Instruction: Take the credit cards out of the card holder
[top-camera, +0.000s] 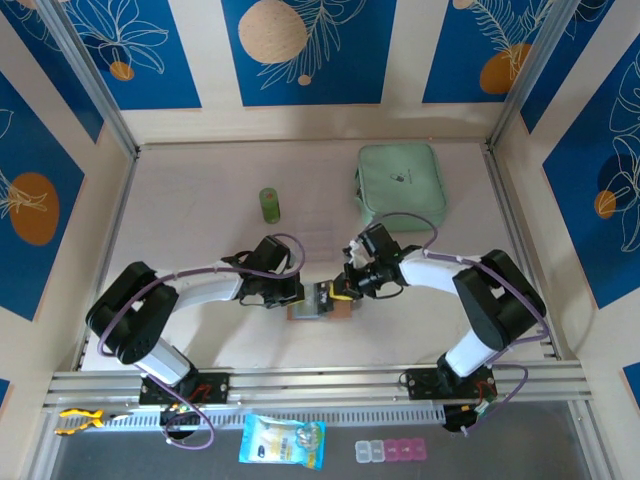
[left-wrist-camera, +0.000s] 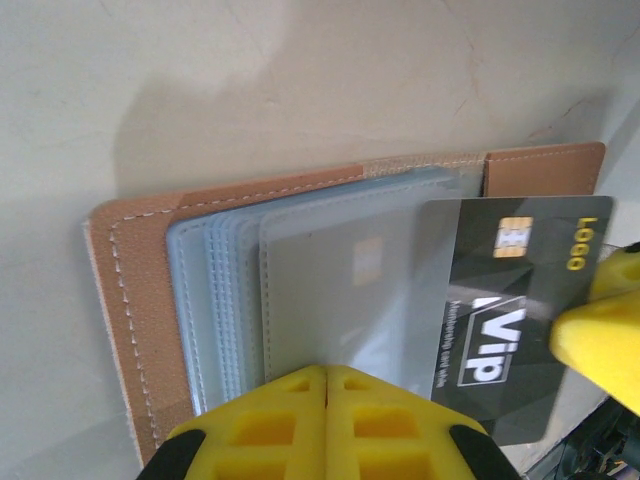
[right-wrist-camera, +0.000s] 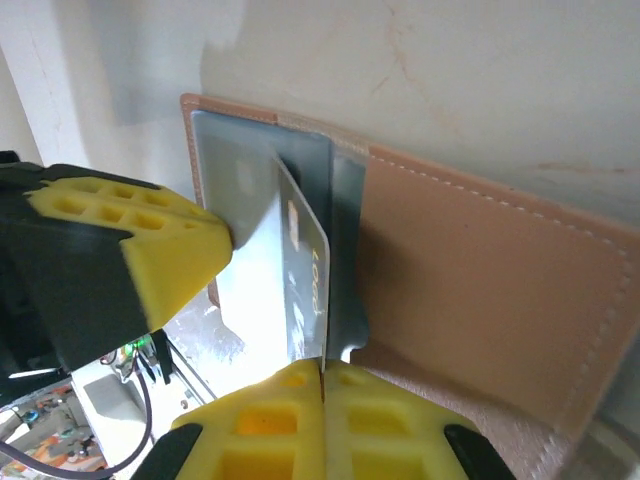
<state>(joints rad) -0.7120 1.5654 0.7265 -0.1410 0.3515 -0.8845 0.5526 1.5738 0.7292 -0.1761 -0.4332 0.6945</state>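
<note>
On the surface (top-camera: 200, 190) lie one mint-green pouch (top-camera: 400, 180) and, nearer, one open card holder (top-camera: 303, 313) where two arms meet. The left wrist view reads one dark VIP credit card (left-wrist-camera: 510, 320) half out of the grey pockets, with the left end effector (left-wrist-camera: 325, 400) clenched over them. The right wrist view shows the card edge-on, pinched by the right end effector (right-wrist-camera: 322, 395).

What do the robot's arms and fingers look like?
The left arm and right arm are white tubes with black joints, each trailing a purple cable. The left gripper and right gripper have bright yellow fingers with little square holes, like waffles.
</note>
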